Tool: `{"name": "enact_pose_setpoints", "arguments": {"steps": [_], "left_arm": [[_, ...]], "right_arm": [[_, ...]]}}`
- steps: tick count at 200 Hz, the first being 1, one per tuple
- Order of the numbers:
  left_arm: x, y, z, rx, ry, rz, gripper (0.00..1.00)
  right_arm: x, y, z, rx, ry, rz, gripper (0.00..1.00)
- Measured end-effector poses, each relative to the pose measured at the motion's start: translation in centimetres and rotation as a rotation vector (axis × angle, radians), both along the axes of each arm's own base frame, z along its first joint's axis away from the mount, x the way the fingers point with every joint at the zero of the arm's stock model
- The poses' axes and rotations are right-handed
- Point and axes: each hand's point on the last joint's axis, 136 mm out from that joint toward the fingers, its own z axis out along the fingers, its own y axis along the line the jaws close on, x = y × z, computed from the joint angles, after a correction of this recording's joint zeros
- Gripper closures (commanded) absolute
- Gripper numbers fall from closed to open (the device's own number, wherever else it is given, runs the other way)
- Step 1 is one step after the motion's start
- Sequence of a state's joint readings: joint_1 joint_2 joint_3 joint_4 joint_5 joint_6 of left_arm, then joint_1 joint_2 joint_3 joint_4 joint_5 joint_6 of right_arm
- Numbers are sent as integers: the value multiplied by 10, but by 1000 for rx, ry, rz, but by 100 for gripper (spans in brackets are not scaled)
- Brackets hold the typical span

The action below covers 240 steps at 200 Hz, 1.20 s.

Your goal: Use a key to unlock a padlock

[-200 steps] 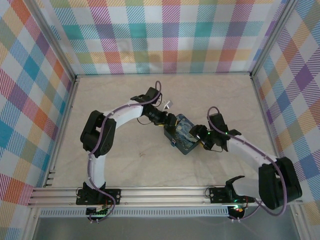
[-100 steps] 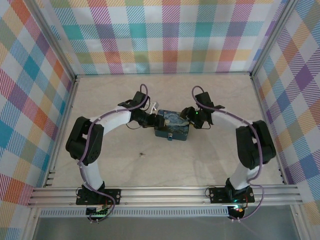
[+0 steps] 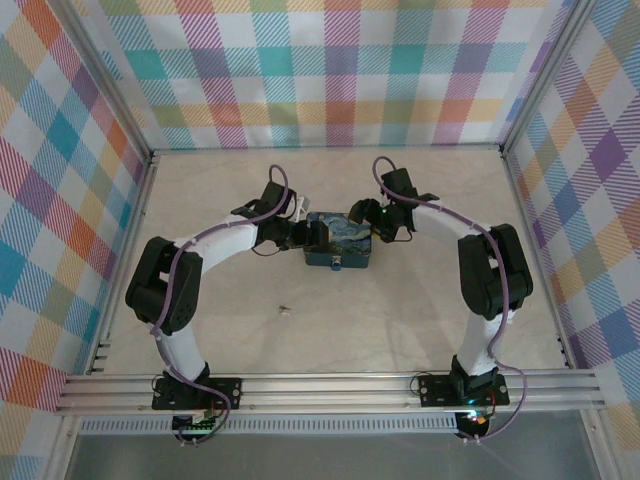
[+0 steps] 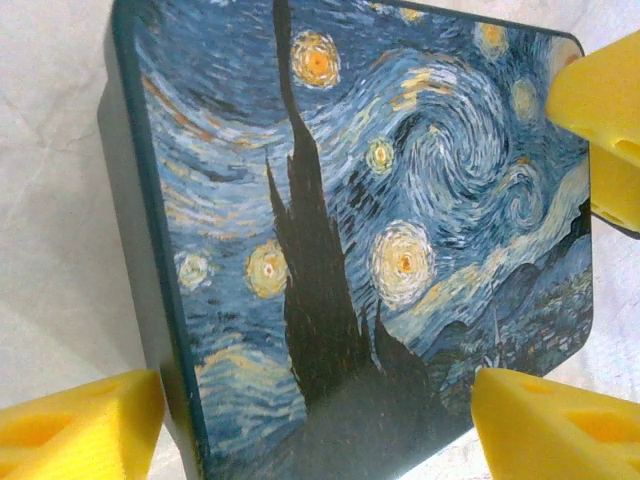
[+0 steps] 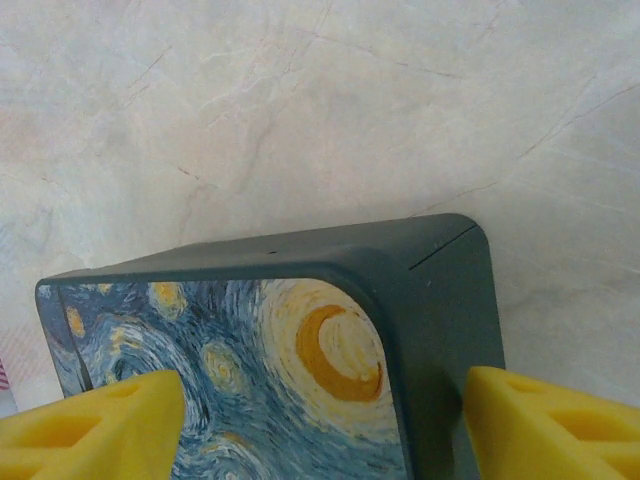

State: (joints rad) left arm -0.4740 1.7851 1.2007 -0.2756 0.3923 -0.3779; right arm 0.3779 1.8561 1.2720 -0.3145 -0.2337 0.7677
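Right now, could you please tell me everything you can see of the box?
The box is flat and rectangular with rounded corners, dark teal sides and a Starry Night print on top; it looks like painted metal. It lies print-up on the table. The left gripper and right gripper straddle opposite ends, jaws wide; contact is unclear.

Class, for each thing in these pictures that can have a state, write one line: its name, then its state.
Blue painted box: lid shut, lying flat on the table.
Left gripper: jaws open, straddling the box.
Right gripper: jaws open, straddling a box corner.
Key: lying loose on the table, apart from both grippers.
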Motion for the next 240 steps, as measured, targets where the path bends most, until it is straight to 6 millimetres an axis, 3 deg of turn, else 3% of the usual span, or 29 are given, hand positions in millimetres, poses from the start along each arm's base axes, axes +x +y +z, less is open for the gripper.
{"name": "enact_pose_setpoints", "arguments": {"steps": [67,117,146,180,217,240], "left_arm": [[-1,8,6,-32,-5,52,17],[-9,3,7,-77,19,42,18],[-15,7,10,-84,15,52,18],[-29,26,23,-56,-9,118,18],[-62,63,41,25,-36,197,22],[-87,81,39,73,-3,211,27]], "right_arm": [[-6,-8,1,-65,7,15,19],[-17,-22,42,-85,-83,-5,25],[-41,-28,53,-109,-117,12,29],[-75,-14,55,-142,-132,101,36],[-109,13,58,-157,-151,220,38],[-129,23,52,-159,-145,269,38]]}}
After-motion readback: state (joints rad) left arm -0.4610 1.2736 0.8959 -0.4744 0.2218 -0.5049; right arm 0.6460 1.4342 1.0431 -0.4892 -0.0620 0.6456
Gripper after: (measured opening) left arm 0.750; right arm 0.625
